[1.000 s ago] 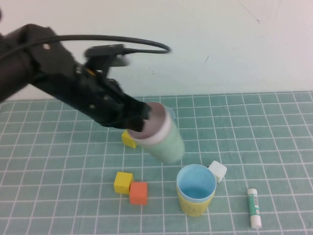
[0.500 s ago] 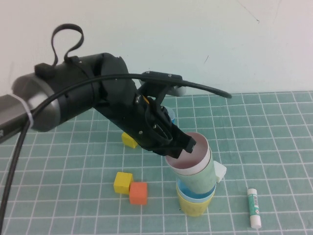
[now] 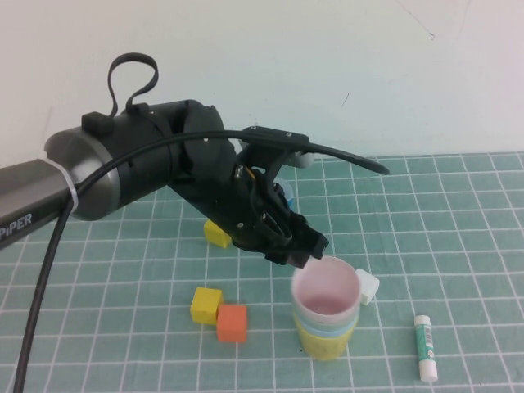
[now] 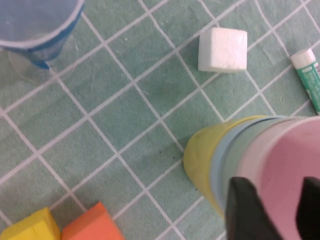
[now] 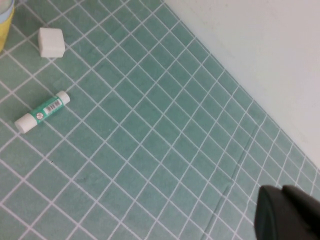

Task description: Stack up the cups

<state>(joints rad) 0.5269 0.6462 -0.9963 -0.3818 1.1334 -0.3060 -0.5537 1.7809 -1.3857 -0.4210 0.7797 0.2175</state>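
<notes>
The four cups stand nested in one upright stack: the yellow cup (image 3: 327, 342) at the bottom, then the light blue cup (image 4: 220, 160), the pale green cup (image 4: 241, 152) and the pink cup (image 3: 326, 291) on top. My left gripper (image 3: 309, 248) hovers just over the pink cup's back left rim, open, its fingers (image 4: 247, 210) apart over the pink inside and holding nothing. In the left wrist view the left gripper (image 4: 276, 190) looks down into the stack. My right gripper (image 5: 287, 214) is out of the high view, shut and empty over bare mat.
A white cube (image 3: 366, 286) lies behind the stack's right side. A glue stick (image 3: 424, 347) lies further right. A yellow cube (image 3: 206, 304) and an orange cube (image 3: 232, 322) sit left of the stack, another yellow cube (image 3: 216, 235) behind. A dark blue cup (image 4: 35, 30) stands under my arm.
My left arm carried the pink and green cups over the blue and yellow cups. The gripper let go and the cups dropped down into the stack.
</notes>
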